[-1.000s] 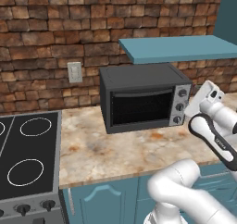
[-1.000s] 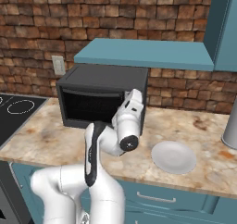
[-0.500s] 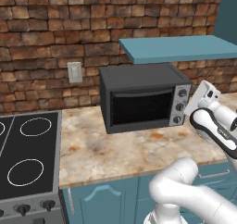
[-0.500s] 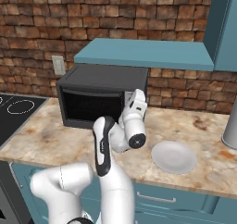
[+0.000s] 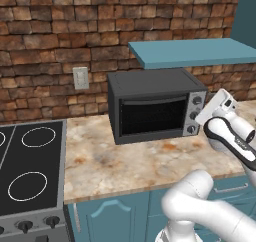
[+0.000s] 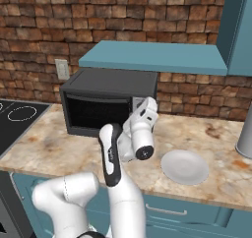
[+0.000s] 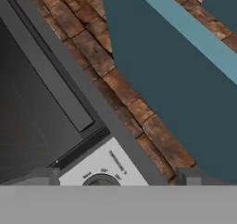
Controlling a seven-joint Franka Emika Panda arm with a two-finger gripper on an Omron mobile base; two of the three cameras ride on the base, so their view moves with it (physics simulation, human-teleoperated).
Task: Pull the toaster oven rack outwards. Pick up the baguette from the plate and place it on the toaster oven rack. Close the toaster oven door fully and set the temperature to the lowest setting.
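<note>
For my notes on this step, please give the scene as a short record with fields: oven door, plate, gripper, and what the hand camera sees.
toaster oven: on the counter, under a teal shelf
door: closed
plate: white, nothing on it, right of the oven
gripper: open, holds nothing, beside the oven's knob panel
hand view: top knob between the fingertips, door handle above it

Left base view: behind-left, facing the toaster oven (image 5: pixel 155 105) front.
Right base view: behind-right, same oven.
Hand view: close at oven's knob panel.
</note>
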